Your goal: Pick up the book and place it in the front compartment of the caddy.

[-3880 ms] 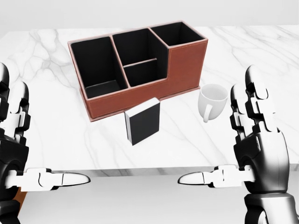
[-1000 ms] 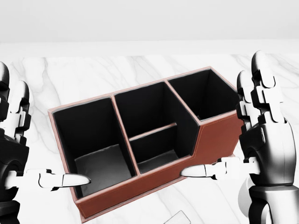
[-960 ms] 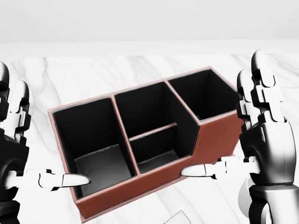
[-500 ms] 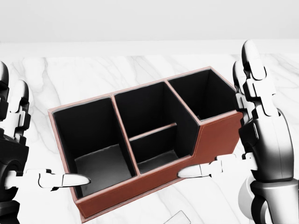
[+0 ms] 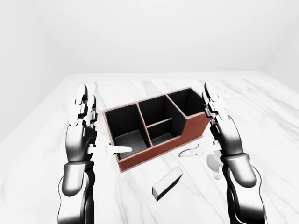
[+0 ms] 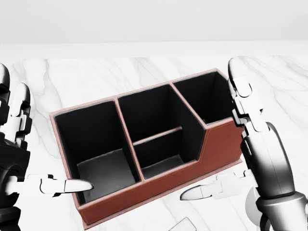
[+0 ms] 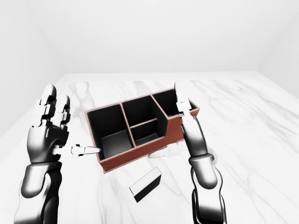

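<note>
Both hands are raised with fingers spread wide and grip nothing: the left hand (image 5: 80, 135) stands at the left of the left-eye view, the right hand (image 5: 225, 133) at the right. Between them, on the white marble bench (image 5: 280, 121), sits the reddish-brown leather caddy with black-lined compartments (image 5: 154, 128), all empty. Below it in that view, apart from the caddy, the black book with white page edges (image 5: 167, 183) stands upright on the bench. A white mug (image 5: 214, 164) shows partly behind the right wrist.

White mug (image 5: 213, 164) on marble table (image 5: 275, 121)
</note>
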Available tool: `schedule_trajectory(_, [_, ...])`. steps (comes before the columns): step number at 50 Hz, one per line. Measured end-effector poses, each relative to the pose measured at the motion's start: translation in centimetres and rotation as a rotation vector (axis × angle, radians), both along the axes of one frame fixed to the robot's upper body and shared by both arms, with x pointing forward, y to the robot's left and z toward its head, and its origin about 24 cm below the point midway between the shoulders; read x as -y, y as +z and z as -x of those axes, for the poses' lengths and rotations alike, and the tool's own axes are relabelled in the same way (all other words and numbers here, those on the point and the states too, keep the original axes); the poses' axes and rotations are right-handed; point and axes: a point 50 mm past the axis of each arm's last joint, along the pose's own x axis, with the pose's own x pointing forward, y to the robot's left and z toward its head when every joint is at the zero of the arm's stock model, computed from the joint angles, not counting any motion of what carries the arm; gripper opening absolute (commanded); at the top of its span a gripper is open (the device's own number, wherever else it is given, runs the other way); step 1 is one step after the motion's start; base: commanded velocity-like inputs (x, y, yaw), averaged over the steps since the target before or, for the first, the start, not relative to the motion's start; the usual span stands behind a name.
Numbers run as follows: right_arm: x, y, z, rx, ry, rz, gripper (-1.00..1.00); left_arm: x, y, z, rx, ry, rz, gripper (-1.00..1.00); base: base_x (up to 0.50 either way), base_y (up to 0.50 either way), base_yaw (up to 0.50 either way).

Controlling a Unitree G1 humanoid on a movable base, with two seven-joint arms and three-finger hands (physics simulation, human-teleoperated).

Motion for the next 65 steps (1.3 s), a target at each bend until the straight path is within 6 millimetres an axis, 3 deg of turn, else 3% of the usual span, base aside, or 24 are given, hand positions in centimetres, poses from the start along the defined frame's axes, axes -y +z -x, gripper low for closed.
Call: schedule_trajectory(65, [-0.8,-2.7,2.1,-0.147,-0.054,0.248,1.00,0.0,-0.1,-0.1,-0.003,0.002,-0.002,1.00,0.00,0.00,0.00])
